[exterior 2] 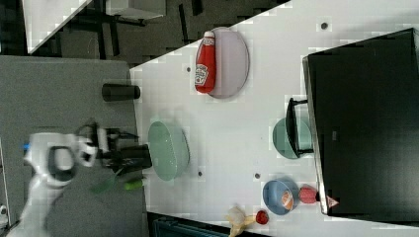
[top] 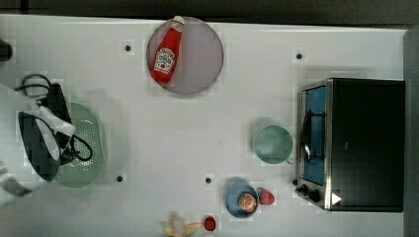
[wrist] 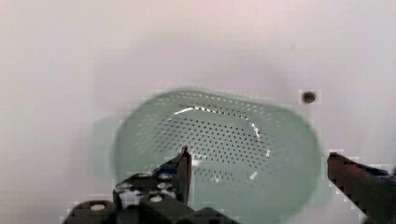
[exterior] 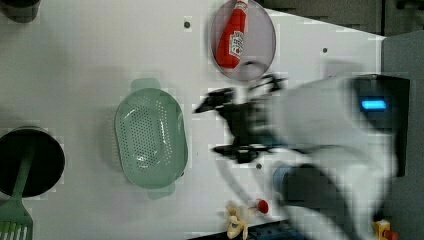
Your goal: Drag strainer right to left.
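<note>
The strainer point(top: 84, 148) lies at the top view's left end of the white table point(top: 207, 128), well apart from the ketchup bottle point(top: 167, 52). The gripper point(wrist: 257, 163) hangs over it, fingers spread wide, holding nothing.

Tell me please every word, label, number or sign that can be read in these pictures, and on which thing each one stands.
No text can be read with certainty.
Ketchup bottle: a white label with dark lettering, too blurred to read.
Black oven: a white triangle sign at its corner, without letters.
Robot arm: a lit blue bar, no characters legible.
Strainer: no markings.
</note>
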Available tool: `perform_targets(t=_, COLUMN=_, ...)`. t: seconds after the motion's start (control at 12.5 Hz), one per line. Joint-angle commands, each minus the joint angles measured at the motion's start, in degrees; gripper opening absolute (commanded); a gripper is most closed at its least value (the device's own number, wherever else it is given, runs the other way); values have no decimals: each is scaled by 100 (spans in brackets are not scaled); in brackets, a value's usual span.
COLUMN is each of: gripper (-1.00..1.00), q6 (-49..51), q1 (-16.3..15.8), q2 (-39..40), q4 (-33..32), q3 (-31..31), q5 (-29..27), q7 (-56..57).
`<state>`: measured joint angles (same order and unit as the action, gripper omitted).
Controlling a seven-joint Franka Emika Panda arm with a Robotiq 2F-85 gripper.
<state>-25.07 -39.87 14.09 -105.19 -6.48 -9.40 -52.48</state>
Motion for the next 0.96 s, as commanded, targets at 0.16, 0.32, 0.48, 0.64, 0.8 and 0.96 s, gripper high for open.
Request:
perform_targets(t=0.16, gripper=100, q6=1106, q1=556, q2=-1527, q4=143, q3=-1325, q5=351, q7=2509)
perform_targets(t=0.32, gripper=100, q6=1534, q1=660, q2=-1981, q4=144, q3=-1883, q5=991, q7=3555)
perform_targets(t=0.48, gripper=100, q6=1878, q1=730, q2=-2322, q4=145, q3=-2344, q5=1541, q7=4339)
perform_targets(t=0.64, gripper=100, q6=2007, q1=777, q2=-2583, q4=142, q3=-2690, q5=1585, q7=4467)
perform_targets(t=0.8, gripper=100, q6=2089, q1=799, q2=-2728, q4=127, q3=-2944, q5=1593, q7=4484)
perform_targets(t=0.96, gripper=100, q6=2083, q1=797, q2=-2751, q4=117, q3=-3024, q5=1593, q7=4534)
